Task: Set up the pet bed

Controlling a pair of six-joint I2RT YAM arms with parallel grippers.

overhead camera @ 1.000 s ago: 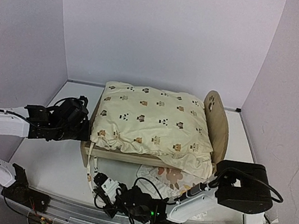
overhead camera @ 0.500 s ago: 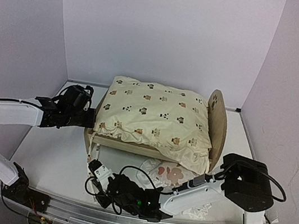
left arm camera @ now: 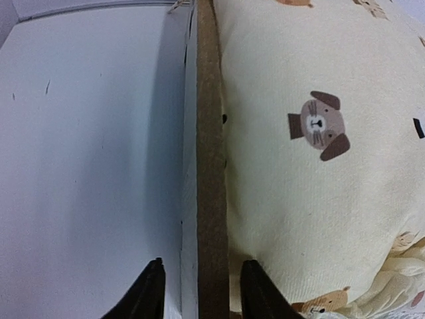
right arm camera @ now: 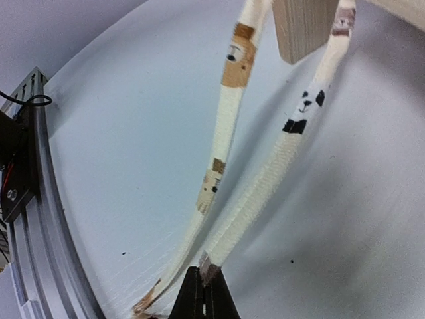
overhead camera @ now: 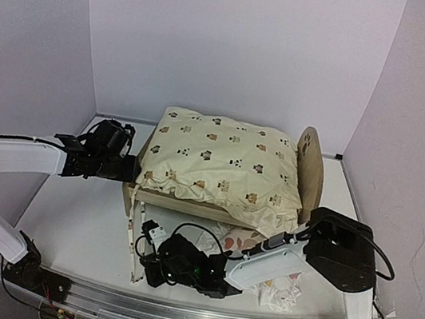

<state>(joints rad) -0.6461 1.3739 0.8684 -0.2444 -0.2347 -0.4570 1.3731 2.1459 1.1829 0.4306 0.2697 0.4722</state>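
Pet bed: the light-wood pet bed (overhead camera: 308,173) sits mid-bench toward the back edge, with its arched headboard at the right end and its low footboard (left arm camera: 211,166) at the left end.
Cushion: a cream animal-print cushion (overhead camera: 224,161) lies on the bed and bulges over its front side.
Left gripper: the left gripper (left arm camera: 201,269) straddles the footboard's top edge, jaws apart with a gap on each side, holding nothing.
Right gripper: the right gripper (right arm camera: 204,278), low near the front edge of the bench (overhead camera: 78,215), is closed, pinching the end of a cushion tie strap (right arm camera: 282,159).
Pillow: a white floral pillow (overhead camera: 279,290) lies toward the front right corner, partly under the right arm.
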